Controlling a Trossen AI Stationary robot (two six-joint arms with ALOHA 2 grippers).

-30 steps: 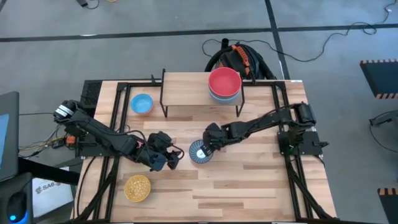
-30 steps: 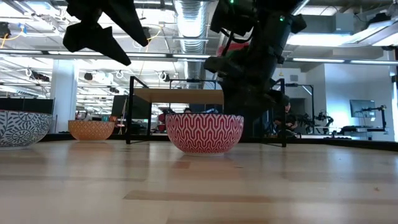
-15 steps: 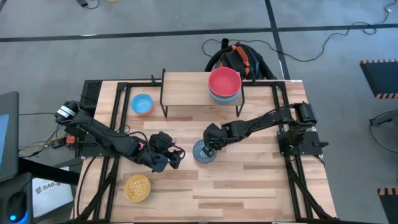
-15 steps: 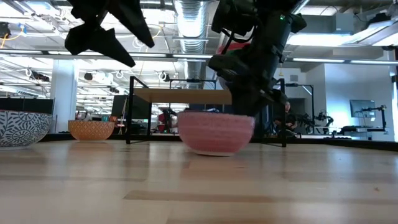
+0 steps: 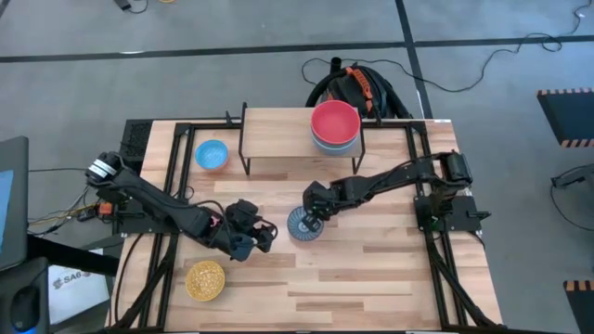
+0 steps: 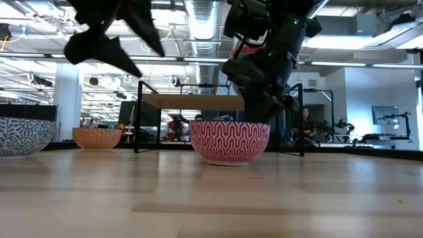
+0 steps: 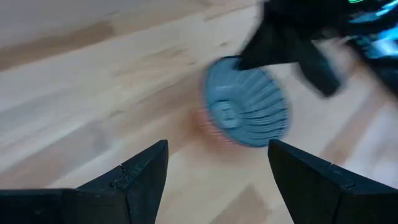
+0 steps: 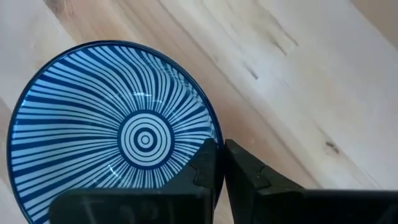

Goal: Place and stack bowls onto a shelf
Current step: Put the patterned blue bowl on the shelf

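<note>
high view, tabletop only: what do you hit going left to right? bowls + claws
yellow bowl → light blue bowl → left claw, open over bare wood → blue-striped bowl, right claw pinching its rim → red bowl topping the stack on the shelf.

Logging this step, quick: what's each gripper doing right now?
Left gripper: open, empty, above the table.
Right gripper: shut on the rim of the blue-white patterned bowl.

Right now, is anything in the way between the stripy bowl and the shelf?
Nothing visible. The right gripper pinches the stripy bowl's rim, and only bare table lies between it and the shelf, whose left part is free.
</note>
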